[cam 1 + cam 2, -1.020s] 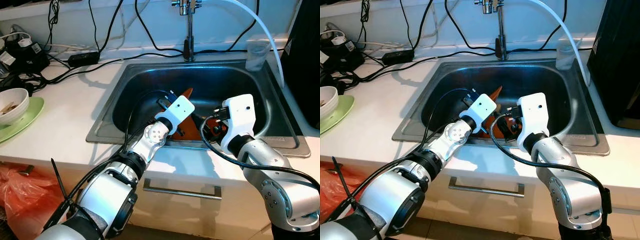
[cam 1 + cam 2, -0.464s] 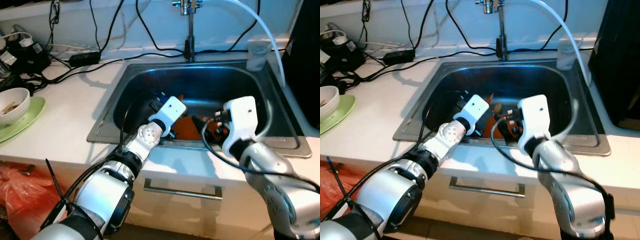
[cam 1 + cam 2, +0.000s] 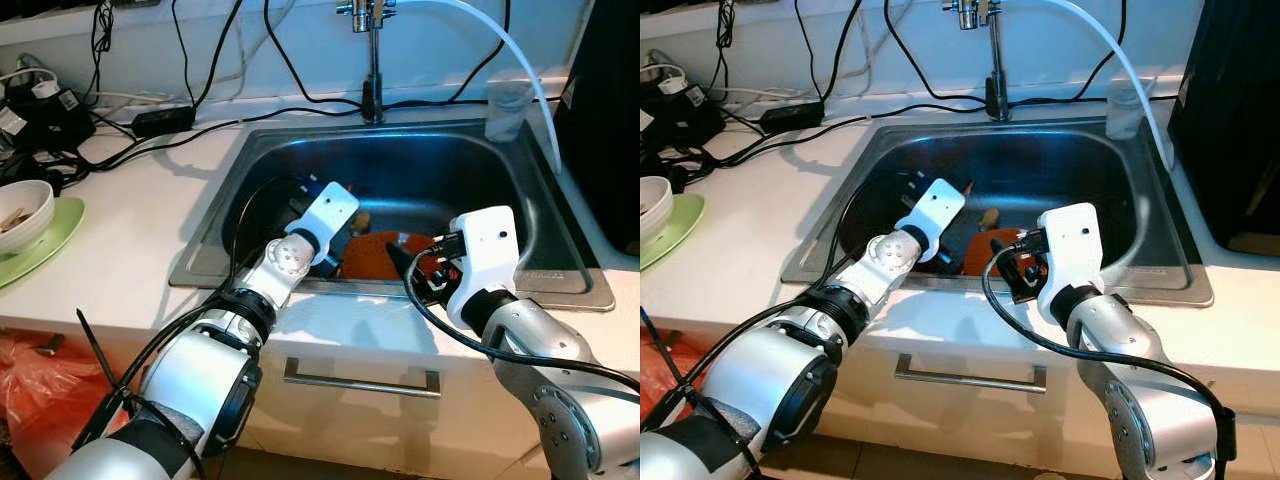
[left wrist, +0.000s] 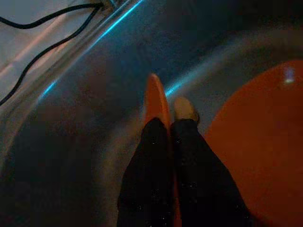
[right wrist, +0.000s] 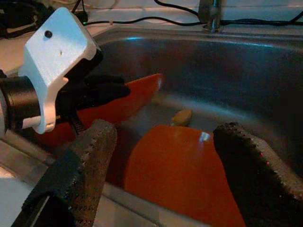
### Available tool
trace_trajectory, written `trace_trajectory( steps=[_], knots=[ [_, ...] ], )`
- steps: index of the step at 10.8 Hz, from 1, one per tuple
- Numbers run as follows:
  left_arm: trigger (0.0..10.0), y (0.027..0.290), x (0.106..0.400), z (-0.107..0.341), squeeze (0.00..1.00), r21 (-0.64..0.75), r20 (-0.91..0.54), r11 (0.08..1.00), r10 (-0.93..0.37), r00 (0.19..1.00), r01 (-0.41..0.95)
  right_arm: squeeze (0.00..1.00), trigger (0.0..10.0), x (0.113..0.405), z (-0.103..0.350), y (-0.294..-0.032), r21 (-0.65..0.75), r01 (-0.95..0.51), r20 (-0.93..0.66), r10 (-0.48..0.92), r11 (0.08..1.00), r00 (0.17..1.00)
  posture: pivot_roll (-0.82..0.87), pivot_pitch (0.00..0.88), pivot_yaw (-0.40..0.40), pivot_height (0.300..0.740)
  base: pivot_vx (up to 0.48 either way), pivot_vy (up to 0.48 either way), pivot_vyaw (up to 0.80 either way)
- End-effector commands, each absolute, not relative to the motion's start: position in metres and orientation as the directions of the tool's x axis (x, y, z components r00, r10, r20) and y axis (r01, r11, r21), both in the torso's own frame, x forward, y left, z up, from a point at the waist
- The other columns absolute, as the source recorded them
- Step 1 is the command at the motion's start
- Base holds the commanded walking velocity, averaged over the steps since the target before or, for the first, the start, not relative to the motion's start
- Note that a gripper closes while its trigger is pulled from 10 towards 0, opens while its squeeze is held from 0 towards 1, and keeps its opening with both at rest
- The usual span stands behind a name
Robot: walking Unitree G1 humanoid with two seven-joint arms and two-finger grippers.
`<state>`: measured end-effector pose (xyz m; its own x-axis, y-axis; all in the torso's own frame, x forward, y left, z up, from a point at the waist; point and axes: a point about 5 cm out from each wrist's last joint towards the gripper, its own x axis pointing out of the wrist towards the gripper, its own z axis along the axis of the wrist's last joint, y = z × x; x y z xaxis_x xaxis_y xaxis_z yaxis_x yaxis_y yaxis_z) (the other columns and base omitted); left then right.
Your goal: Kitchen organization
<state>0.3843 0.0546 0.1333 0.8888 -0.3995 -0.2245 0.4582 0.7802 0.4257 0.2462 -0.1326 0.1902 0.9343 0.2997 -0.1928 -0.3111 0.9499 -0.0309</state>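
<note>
Two orange plates are in the steel sink [image 3: 450, 170]. One plate [image 5: 180, 165] lies flat on the sink floor, near the front wall. The other plate [image 4: 154, 94] stands on edge, and my left gripper [image 4: 165, 125] is shut on its rim. My right gripper [image 5: 165, 128] hangs open just above the flat plate [image 3: 375, 250], its fingers [image 5: 97, 142] wide apart with nothing between them. The two grippers sit close together inside the basin.
A small tan food scrap [image 5: 181, 116] lies on the sink floor behind the plates. Faucet [image 3: 372, 60], white hose [image 3: 500, 50] and clear cup [image 3: 505, 108] line the back. A bowl [image 3: 25, 205] on a green plate [image 3: 45, 245] and cables [image 3: 165, 120] occupy the left counter.
The orange plate that stood tilted between the grippers still stands on edge, held in my left gripper. My left gripper has shifted a little left with its plate.
</note>
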Motion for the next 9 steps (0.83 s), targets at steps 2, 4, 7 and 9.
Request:
trace_trajectory(
  steps=[2, 4, 7, 9],
  knots=[
    [10.0, 0.0602, 0.3891, 0.1413, 1.00, 0.429, -0.212, 0.788, -0.386, 0.898, 0.441, 0.00, 10.0, 0.2438, 0.1926, -0.1304, -0.027, -0.313, -0.191, 0.302, 0.949, 0.934, -0.35, 0.000, 0.182, 0.740, 0.000, 0.000, 0.00],
    [10.0, 0.0611, 0.3887, 0.1399, 1.00, 0.419, -0.218, 0.791, -0.388, 0.895, 0.445, 0.00, 10.0, 0.2452, 0.1930, -0.1305, -0.029, -0.312, -0.191, 0.301, 0.950, 0.934, -0.35, 0.000, 0.182, 0.740, 0.000, 0.000, 0.00],
    [10.0, 0.0618, 0.3893, 0.1408, 1.00, 0.418, -0.218, 0.793, -0.387, 0.896, 0.444, 0.00, 10.0, 0.2477, 0.1935, -0.1315, -0.031, -0.309, -0.189, 0.298, 0.950, 0.936, -0.35, 0.000, 0.186, 0.740, 0.000, 0.000, 0.00],
    [10.0, 0.0630, 0.3904, 0.1430, 1.00, 0.418, -0.212, 0.795, -0.385, 0.898, 0.439, 0.00, 10.0, 0.2497, 0.1937, -0.1319, -0.034, -0.309, -0.185, 0.298, 0.951, 0.937, -0.34, 0.000, 0.188, 0.740, 0.000, 0.000, 0.00]
  ],
)
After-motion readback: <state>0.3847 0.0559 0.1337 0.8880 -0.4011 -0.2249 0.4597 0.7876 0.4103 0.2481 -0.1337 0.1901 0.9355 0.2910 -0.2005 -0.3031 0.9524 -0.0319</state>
